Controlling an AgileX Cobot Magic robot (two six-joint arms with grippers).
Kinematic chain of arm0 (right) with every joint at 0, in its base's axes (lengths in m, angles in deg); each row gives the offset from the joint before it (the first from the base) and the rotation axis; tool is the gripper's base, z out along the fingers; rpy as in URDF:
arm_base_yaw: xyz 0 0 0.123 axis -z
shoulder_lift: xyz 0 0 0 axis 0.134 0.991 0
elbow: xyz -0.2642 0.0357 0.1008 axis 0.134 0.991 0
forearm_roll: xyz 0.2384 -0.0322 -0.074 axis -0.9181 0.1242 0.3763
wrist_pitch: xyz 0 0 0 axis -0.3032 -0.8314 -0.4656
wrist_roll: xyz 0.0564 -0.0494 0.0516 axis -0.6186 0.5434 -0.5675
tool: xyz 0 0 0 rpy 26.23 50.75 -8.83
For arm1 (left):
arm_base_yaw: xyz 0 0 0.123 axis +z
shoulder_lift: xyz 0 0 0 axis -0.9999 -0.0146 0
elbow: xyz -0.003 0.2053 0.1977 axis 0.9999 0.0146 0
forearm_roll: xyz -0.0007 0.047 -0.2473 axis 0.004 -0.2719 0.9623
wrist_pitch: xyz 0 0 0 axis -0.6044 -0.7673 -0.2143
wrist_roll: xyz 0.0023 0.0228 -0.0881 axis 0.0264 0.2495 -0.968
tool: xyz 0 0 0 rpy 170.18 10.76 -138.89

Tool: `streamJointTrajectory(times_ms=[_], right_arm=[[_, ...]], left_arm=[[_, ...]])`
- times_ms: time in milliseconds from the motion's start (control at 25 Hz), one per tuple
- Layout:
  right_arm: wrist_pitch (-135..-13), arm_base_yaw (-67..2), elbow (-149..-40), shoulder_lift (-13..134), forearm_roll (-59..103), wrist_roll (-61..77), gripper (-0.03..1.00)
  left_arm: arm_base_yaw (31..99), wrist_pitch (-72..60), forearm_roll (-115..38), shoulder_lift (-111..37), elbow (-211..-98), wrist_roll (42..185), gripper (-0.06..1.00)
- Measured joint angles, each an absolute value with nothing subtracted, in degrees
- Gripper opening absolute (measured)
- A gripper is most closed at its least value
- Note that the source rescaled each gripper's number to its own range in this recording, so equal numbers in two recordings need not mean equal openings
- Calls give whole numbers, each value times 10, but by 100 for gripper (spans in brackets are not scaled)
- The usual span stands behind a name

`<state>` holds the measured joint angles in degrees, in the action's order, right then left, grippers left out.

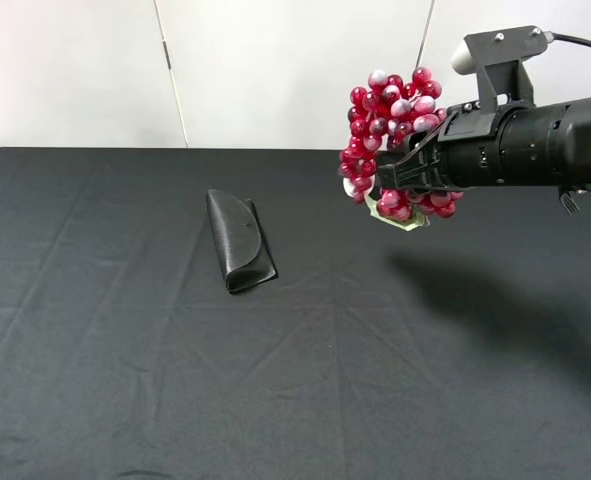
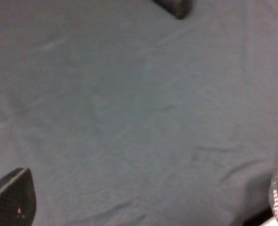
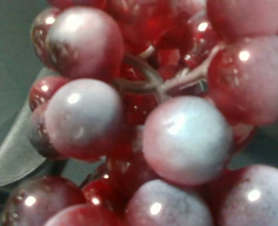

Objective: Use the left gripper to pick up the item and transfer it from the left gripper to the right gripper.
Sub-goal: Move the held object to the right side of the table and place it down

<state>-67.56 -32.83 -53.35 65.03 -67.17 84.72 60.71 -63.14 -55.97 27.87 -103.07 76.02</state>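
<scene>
Pinching the grape bunch [image 1: 390, 110] in the right gripper [image 1: 400, 172], with jaws pressed onto the middle of the cluster, and holding it aloft, well above the black cloth [image 1: 125, 400]. Seeing berries bulging above the jaws and below them, and a small green leaf [image 1: 405, 222] dangling just under the lower jaw. Filling the right wrist view with glossy berries and thin stems right at the jaws, so not being able to tell the exact biting spot.

Hovering the left gripper [image 2: 146, 202] over bare cloth, with jaws spread wide and nothing between them. Catching only a corner of the black case [image 2: 174, 5] far ahead of those jaws.

Judging the handover as essentially made, with the holding itself as the step in hand. Doing it well by:
- applying steady closing pressure and guarding against smooth round berries rolling aside under the pinch
- favouring a bite on stems over berry skins
- avoiding jerks and any swinging of the part hanging below the jaws
- leaving the open left jaws well clear of the bunch
</scene>
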Motion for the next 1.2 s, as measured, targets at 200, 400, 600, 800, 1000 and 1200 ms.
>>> streamJointTrajectory(times_ms=[200,400,600,800,1000,1200], right_arm=[[-669,-328,-534,650,-634,804,0],[-665,-328,-534,650,-589,755,0],[-668,-328,-534,650,-512,681,0],[-711,-328,-534,650,-407,569,0],[-764,-328,-534,650,-259,399,0],[-804,-328,-534,650,-99,205,0]], left_arm=[[746,-631,-560,279,-1031,760,98],[866,-631,-560,279,-1031,760,98],[920,-631,-560,279,-1031,760,98],[948,-631,-560,279,-1031,760,98],[984,-630,-560,294,-1031,760,98],[1006,-630,-560,351,-1031,760,98]])
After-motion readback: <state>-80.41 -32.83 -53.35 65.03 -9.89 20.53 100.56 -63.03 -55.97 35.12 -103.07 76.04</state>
